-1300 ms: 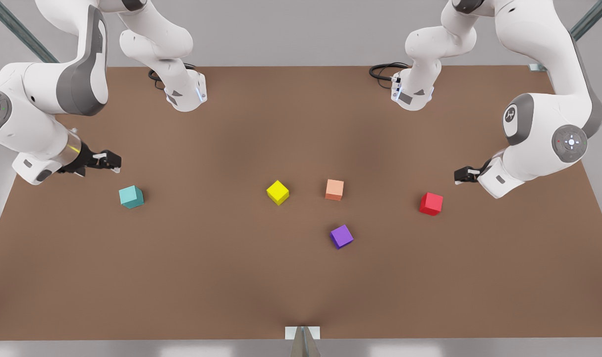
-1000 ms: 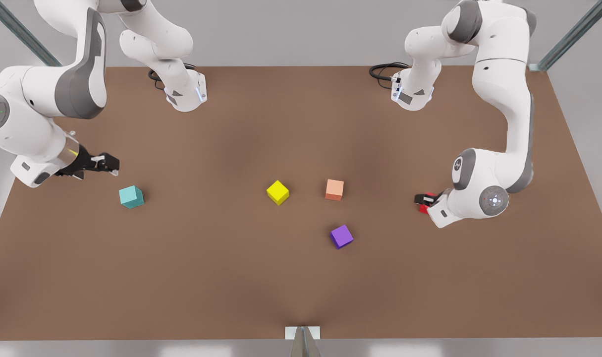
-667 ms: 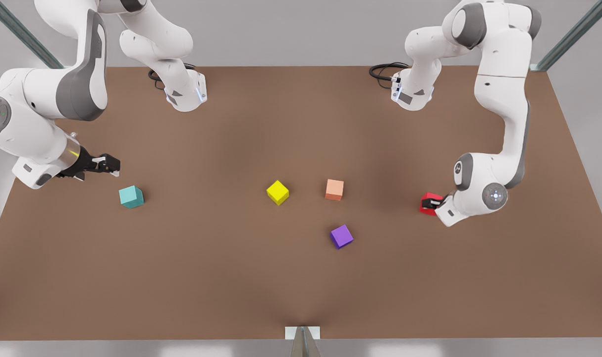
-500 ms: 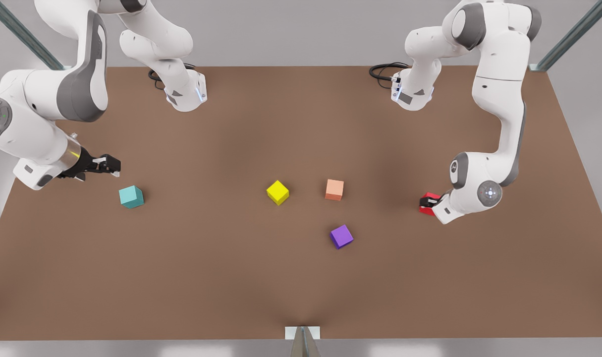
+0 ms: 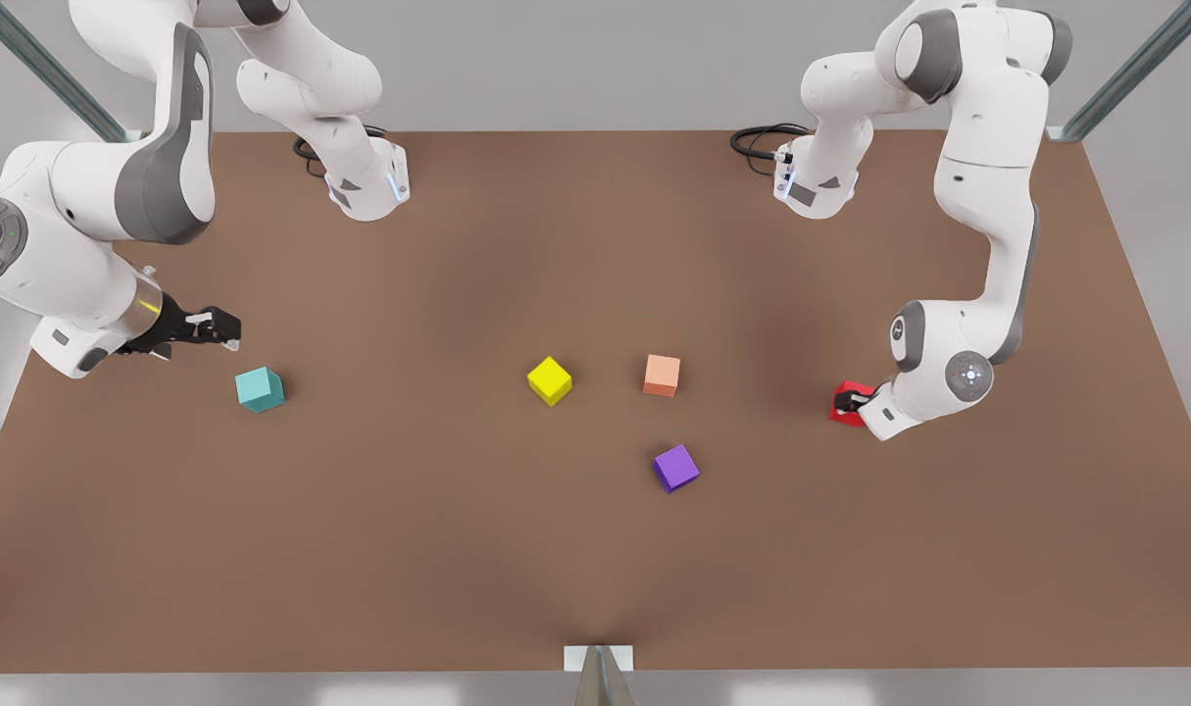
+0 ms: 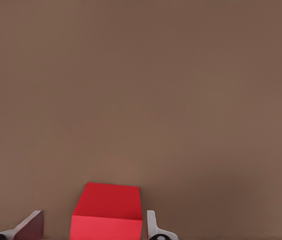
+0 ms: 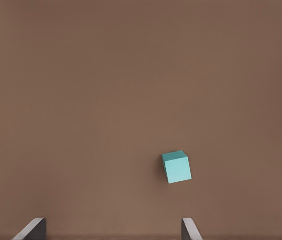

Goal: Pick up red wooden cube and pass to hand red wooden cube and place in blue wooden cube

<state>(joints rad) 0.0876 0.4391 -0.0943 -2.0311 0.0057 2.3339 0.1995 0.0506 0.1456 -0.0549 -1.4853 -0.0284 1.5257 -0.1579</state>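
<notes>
Red wooden cube (image 6: 108,215), resting on the brown surface (image 5: 458,549) at the front view's right, is bracketed by the parted left end effector (image 6: 95,227); slippage is risked if closure is off-centre; right end effector (image 7: 112,227), parted, waits near blue wooden cube (image 7: 176,167).

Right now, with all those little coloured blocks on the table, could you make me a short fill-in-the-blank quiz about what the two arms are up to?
1. The left gripper has its fingers on either side of the ____ wooden cube.
2. The right gripper waits open close to the ____ wooden cube.
3. Between the yellow cube and the red one sits the pale ____ cube.
4. The cube nearest the table's front edge is ____.

Missing words: red; blue; orange; purple
</notes>
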